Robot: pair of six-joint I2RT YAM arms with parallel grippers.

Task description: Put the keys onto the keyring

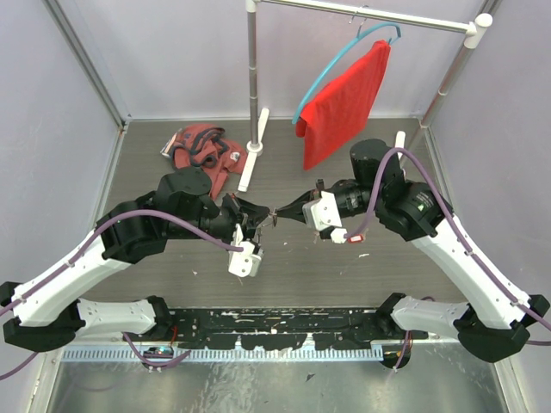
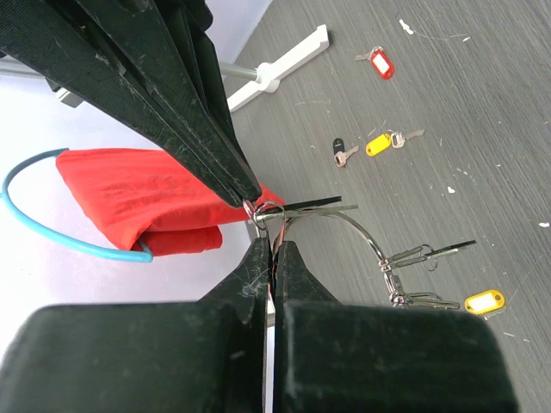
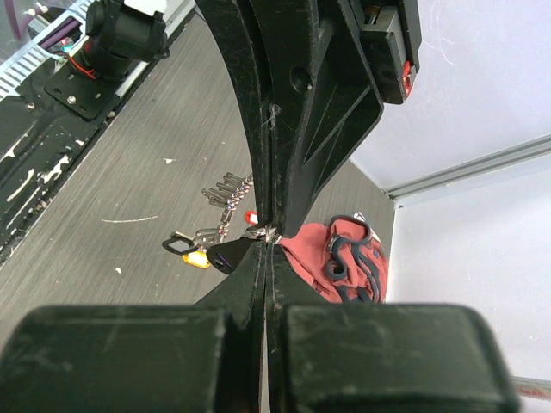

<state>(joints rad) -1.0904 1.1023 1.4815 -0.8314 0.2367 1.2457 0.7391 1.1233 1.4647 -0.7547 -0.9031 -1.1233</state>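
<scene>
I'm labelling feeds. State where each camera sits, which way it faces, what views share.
Top external: above, behind the bases, looking down at the table; both arms show.
Left wrist: on the left arm, past its own fingers toward the red cloth.
Right wrist: on the right arm, past its own fingers toward the left arm.
Shared: wrist views show left gripper and right gripper meeting at the keyring.

Keyring [image 2: 362, 232], seemingly, between left hand [image 1: 265, 214], right hand [image 1: 287, 211]

Silver keyring [image 2: 362, 231]; keys [image 2: 379, 144] tagged red, black and 2 yellow; red cloth [image 2: 146, 202], blue hanger [image 2: 43, 237], grey wood-grain table [image 2: 482, 172].
</scene>
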